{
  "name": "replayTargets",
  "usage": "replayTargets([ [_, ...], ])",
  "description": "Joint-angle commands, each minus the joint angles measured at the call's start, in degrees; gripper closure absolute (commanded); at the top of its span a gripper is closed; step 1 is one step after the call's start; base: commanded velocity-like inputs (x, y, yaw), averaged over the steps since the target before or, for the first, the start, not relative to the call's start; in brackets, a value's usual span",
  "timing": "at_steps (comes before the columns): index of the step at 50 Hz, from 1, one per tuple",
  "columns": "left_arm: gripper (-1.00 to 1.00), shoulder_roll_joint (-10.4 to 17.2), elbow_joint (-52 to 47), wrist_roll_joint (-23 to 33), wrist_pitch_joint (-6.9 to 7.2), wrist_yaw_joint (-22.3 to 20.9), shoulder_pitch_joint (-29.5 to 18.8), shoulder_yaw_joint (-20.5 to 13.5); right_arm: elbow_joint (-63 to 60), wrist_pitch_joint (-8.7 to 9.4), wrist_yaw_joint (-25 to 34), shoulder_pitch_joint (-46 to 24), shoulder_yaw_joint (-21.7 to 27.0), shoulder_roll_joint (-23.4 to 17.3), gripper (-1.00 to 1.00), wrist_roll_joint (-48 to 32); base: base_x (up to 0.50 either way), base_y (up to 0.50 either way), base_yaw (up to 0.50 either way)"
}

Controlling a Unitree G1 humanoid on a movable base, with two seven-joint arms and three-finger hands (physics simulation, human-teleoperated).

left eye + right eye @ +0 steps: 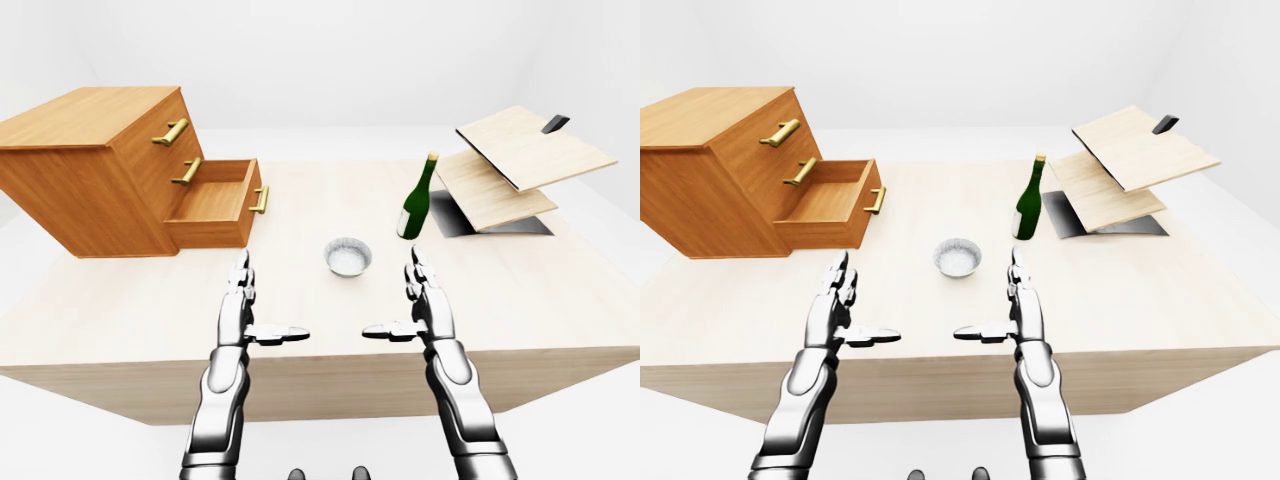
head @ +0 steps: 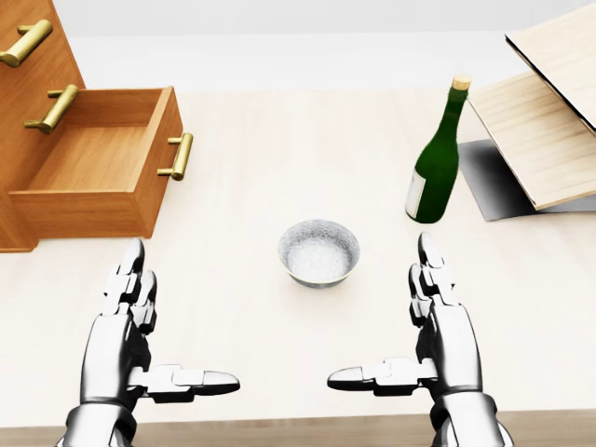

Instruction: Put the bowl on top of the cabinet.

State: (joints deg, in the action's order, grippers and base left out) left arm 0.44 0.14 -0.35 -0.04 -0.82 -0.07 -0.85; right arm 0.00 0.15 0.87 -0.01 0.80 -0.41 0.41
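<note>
A small grey metal bowl (image 2: 318, 251) sits upright on the pale wooden table (image 2: 279, 140), near the middle of the head view. The wooden cabinet (image 1: 90, 165) stands at the table's left, its bottom drawer (image 2: 98, 172) pulled out and its flat top bare. My left hand (image 2: 140, 321) hovers below and left of the bowl, fingers open, thumb pointing inward. My right hand (image 2: 410, 321) mirrors it below and right of the bowl, open too. Neither hand touches the bowl.
A green wine bottle (image 2: 436, 158) stands upright to the bowl's upper right. Beyond it at the right, tilted wooden boards (image 1: 520, 165) rest over a dark slab (image 1: 490, 218). The table's near edge (image 1: 330, 375) runs just under my forearms.
</note>
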Motion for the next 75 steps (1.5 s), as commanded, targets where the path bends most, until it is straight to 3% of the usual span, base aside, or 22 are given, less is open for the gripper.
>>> replayTargets([
  [1,-1.0,0.7,0.1,-0.3,0.0,-1.3,0.0,-1.2,-0.3,0.6,1.4,0.1,1.1,-0.7,-1.0,0.4,0.0,0.0,0.0],
  [4,-1.0,0.7,-0.3,-0.3,0.22,-1.3,0.0,-1.3,0.2,0.26,1.4,0.0,1.2,-0.7,-1.0,0.3,0.0,0.0,0.0],
  [8,-1.0,0.7,-2.7,-0.1,1.64,-1.3,0.5,-1.2,-0.1,0.57,1.4,-0.1,1.2,-0.6,-1.0,0.4,0.0,0.0,0.0],
  [11,-1.0,0.7,-7.4,0.1,4.13,-1.5,1.3,-0.9,-0.1,0.54,1.4,0.0,1.2,-0.6,-1.0,0.4,0.0,0.0,0.0],
  [13,-1.0,0.7,-11.6,0.1,5.04,-1.8,2.1,-0.8,-0.6,0.96,1.4,0.1,1.2,-0.7,-1.0,0.4,0.0,0.0,0.0],
  [24,-1.0,0.7,-31.1,-0.7,5.04,-2.9,3.7,-1.2,-2.2,2.72,1.2,0.1,1.4,-0.8,-1.0,-0.4,0.0,0.0,0.0],
  [28,-1.0,0.8,-37.9,-1.6,5.04,-3.3,3.2,-2.2,-5.3,4.8,1.3,0.5,1.4,-0.9,-1.0,-0.4,0.0,0.0,0.0],
  [40,-1.0,1.4,-49.0,-2.7,5.04,-3.9,1.2,-4.5,-10.7,4.85,2.5,1.1,2.2,-0.8,-1.0,1.5,0.0,0.02,0.0],
  [75,-1.0,1.6,-52.7,-2.5,5.04,-4.7,0.4,-5.2,-11.5,4.85,2.8,1.7,1.7,-0.7,-1.0,1.4,0.0,0.5,0.0],
])
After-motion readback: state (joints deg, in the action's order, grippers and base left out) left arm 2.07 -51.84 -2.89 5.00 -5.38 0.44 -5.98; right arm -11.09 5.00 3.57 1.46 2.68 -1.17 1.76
